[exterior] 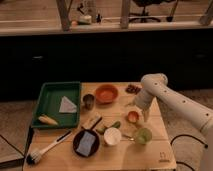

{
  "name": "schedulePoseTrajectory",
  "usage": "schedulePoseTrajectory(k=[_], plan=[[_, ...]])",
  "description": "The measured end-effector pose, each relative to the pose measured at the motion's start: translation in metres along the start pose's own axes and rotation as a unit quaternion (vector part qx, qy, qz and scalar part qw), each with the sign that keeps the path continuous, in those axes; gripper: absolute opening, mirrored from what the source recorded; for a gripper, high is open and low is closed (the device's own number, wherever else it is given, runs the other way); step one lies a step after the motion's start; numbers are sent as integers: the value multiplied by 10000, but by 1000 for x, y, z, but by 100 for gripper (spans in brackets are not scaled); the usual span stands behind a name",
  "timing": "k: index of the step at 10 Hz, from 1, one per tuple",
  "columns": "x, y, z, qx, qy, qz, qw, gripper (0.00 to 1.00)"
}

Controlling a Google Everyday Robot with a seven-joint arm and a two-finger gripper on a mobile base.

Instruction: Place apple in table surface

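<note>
Camera view showed the apple [132, 117] on the table surface [135, 156]. It sat to the picture's right of the orange bowl [106, 93] and nearer the camera than the bowl, with bare wood between the two. The gripper [140, 111] hung at the end of the white arm [152, 84], also right of the bowl, close against the apple's upper right side. The claw was spread open, not clamped on the fruit, and the apple's underside met the planks.

As a judgement, the task looked nearly finished. The apple was over open tabletop, outside the bowl and well away from the green tray [60, 84] on the bowl's far left. What seemed to be left was lifting the arm away without nudging the fruit. A round light-green object [143, 135] lay farther from the bowl toward the camera, just past the apple, so a rolling apple could have bumped it.

The apple read as a small, roughly round ball with no long axis to speak of. No stem or dimple was discernible, so which way it pointed could not be said.
</note>
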Motion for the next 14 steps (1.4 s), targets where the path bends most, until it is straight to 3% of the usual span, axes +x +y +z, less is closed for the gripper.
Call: schedulePoseTrajectory(k=[14], plan=[[3,-4,-5,7,77,-62,10000,80]])
